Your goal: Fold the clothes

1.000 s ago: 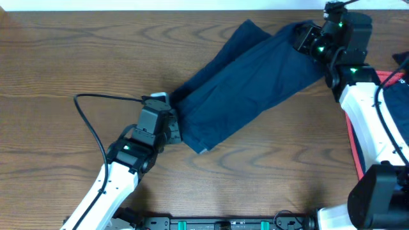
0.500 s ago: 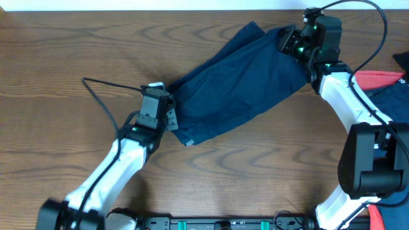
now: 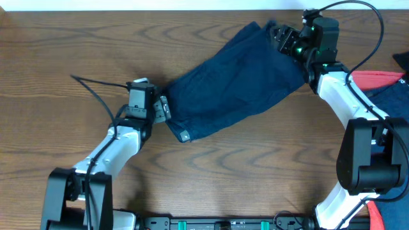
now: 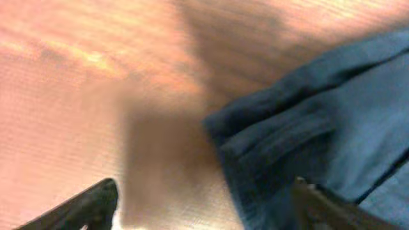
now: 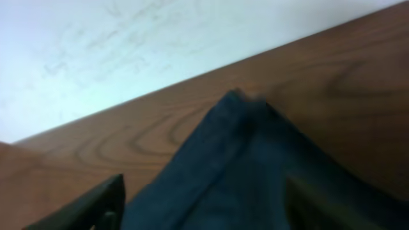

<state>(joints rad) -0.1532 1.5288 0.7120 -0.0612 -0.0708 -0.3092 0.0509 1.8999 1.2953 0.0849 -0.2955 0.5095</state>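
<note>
at the left of the wood-grain table, a thin black cable curves toward the left gripper. this gripper sits just beside the lower-left corner of the navy shorts. its wrist view shows two dark fingers set wide apart and cut off by the bottom of the frame. the seamed hem, folded double, lies partly between them, unclamped. a small pale spot at that corner is too small to identify. the shorts, their right end raised, form a slanted band of matte, denim-like cloth, running up to the right gripper near the table's far edge. that wrist view is blurred: fingers apart, fabric peaking between them, contact not discernible. a red item and blue cloth are cut off at the right edge.
</note>
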